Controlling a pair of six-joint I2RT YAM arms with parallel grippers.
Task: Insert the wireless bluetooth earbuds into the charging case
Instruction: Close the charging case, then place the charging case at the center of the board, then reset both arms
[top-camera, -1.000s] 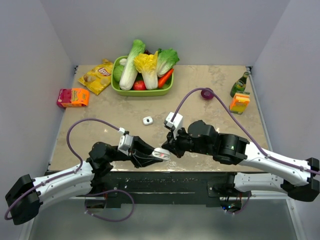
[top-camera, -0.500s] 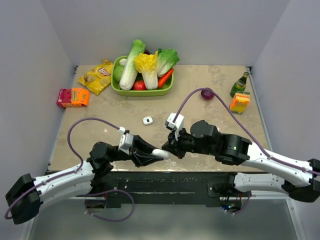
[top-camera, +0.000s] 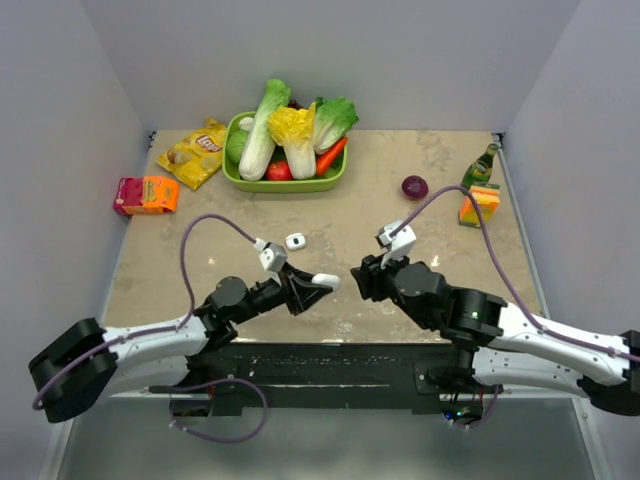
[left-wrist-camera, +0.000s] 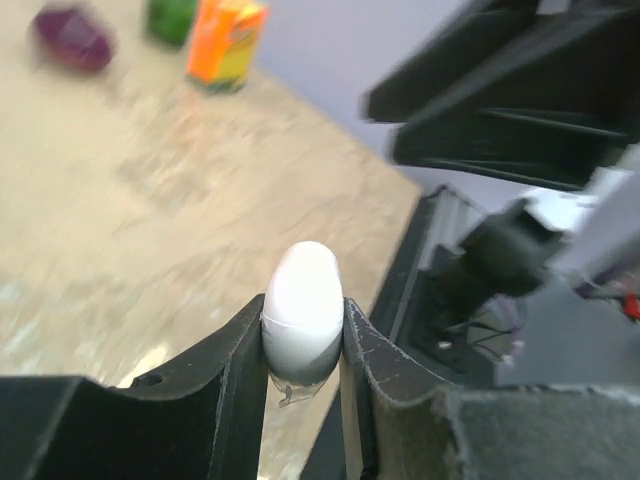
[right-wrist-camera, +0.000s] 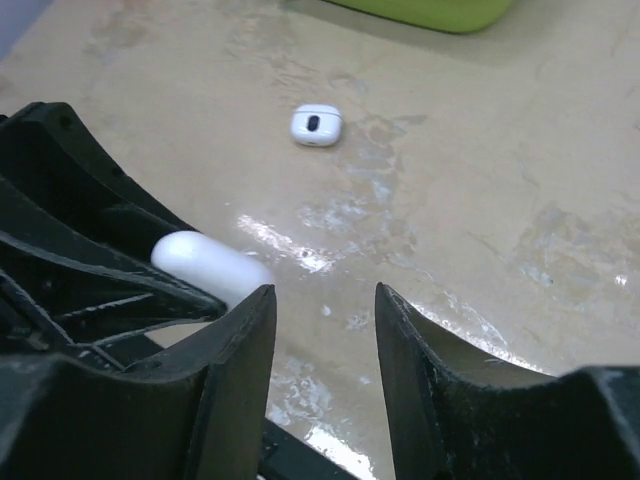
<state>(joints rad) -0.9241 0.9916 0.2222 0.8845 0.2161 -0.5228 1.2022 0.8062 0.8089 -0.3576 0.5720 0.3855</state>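
Note:
My left gripper (top-camera: 315, 286) is shut on the charging case (top-camera: 326, 281), a smooth white pebble with its lid seam closed, held above the table's near middle. In the left wrist view the case (left-wrist-camera: 302, 300) stands pinched between both fingers. My right gripper (top-camera: 358, 278) is open and empty, just right of the case and apart from it; its view shows the case (right-wrist-camera: 205, 265) to the left of its jaws. A tiny white piece with a dark oval spot (top-camera: 294, 241) lies on the table beyond, also in the right wrist view (right-wrist-camera: 316, 125); it may be an earbud. No other earbud shows.
A green tray (top-camera: 285, 184) of vegetables stands at the back. A chips bag (top-camera: 195, 152) and an orange-pink box (top-camera: 146, 194) are at the back left. A purple onion (top-camera: 414, 187), green bottle (top-camera: 480, 168) and orange carton (top-camera: 479, 205) are at the back right.
The case showed dark inner detail a second ago and now looks closed. My left gripper carried it down and toward the back. My right gripper drew back to the right, off the case.

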